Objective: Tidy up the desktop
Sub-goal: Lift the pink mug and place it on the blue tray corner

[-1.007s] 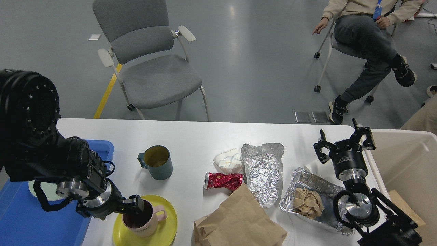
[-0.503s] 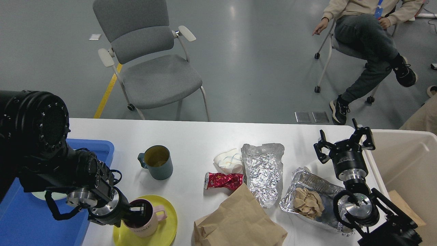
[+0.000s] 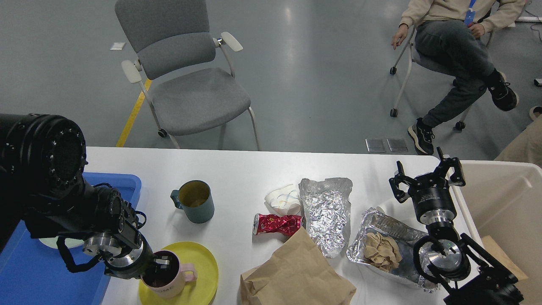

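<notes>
The white desktop [image 3: 245, 167] carries cups and litter. My left gripper [image 3: 160, 264] is shut on the rim of a pink mug [image 3: 169, 280], one finger inside it, at the left edge of a yellow plate [image 3: 201, 271]. A dark green mug [image 3: 195, 203] stands behind it. A crushed red can [image 3: 277, 223], white crumpled paper [image 3: 281, 198], a foil bag [image 3: 326, 212], a brown paper bag [image 3: 296, 277] and a foil tray [image 3: 383, 226] with a brown wad lie mid-right. My right gripper [image 3: 427, 177] is open and empty above the desktop's right end.
A blue tray [image 3: 25, 275] at the left edge holds a pale plate [image 3: 53, 243]. A beige bin [image 3: 504, 199] stands off the right edge. A grey chair [image 3: 190, 89] stands behind the table, and a seated person [image 3: 457, 46] is at the far right.
My left gripper has closed on the pink mug's rim and pulled it slightly left on the yellow plate. The right arm has not moved.
</notes>
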